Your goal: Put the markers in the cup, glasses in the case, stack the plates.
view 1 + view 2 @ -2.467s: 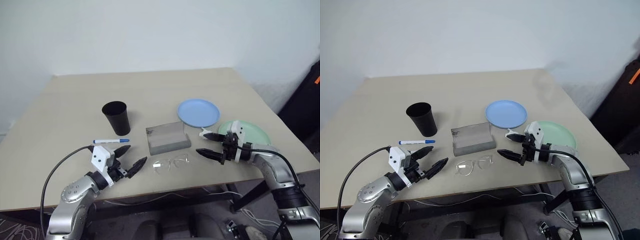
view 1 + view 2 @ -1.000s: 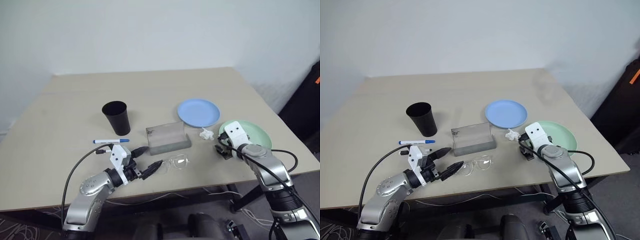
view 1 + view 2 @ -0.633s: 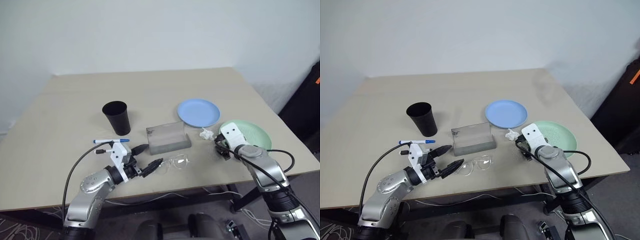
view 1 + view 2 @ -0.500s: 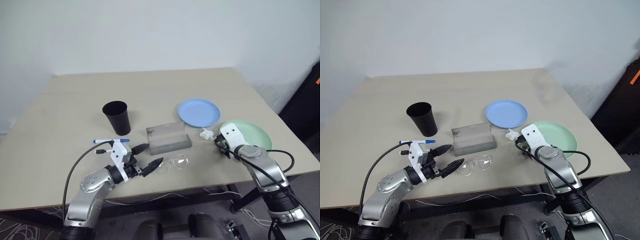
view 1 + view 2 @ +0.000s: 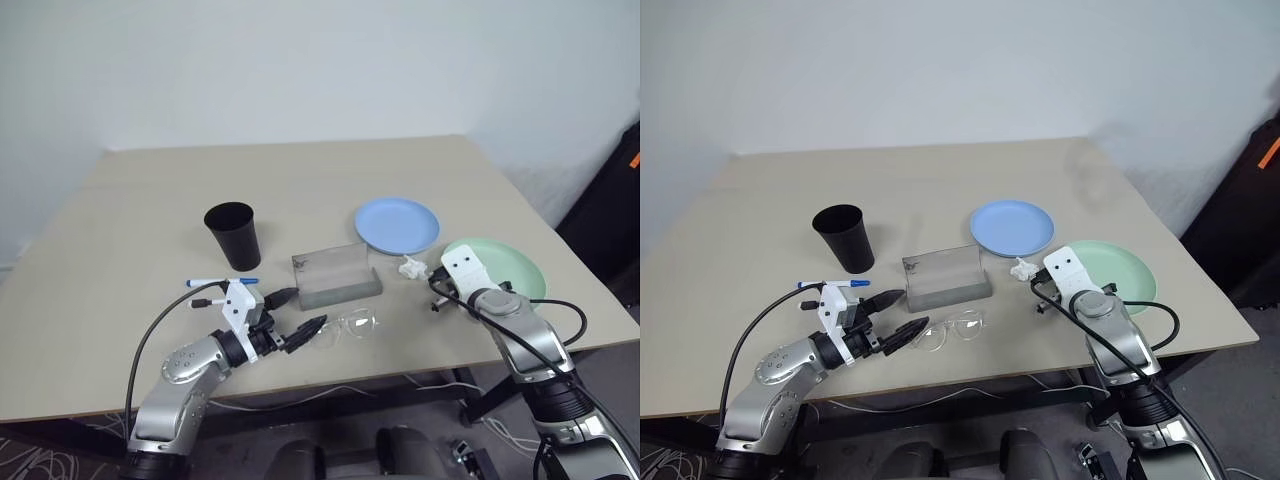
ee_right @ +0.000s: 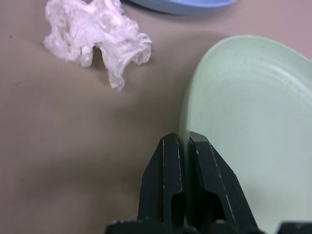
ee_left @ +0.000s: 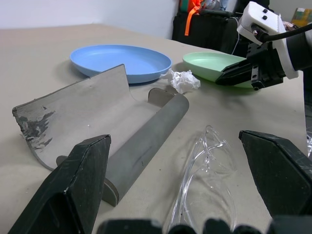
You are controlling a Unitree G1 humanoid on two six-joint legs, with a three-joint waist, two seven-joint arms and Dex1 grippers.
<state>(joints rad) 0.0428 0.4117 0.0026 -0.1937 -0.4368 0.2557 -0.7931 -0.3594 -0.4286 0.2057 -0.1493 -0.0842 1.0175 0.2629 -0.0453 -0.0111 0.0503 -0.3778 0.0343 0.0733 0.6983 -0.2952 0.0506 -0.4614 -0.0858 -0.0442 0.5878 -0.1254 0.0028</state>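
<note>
Right claw [image 6: 184, 146] pinched on mint plate [image 6: 253, 122] rim — clearest wrist-side

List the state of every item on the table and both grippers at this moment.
case: open, empty
glasses: on table, outside case
cup: upright
marker: lying flat
blue plate: unstacked
green plate: rim gripped
left gripper: open
right gripper: shut on green plate
</note>
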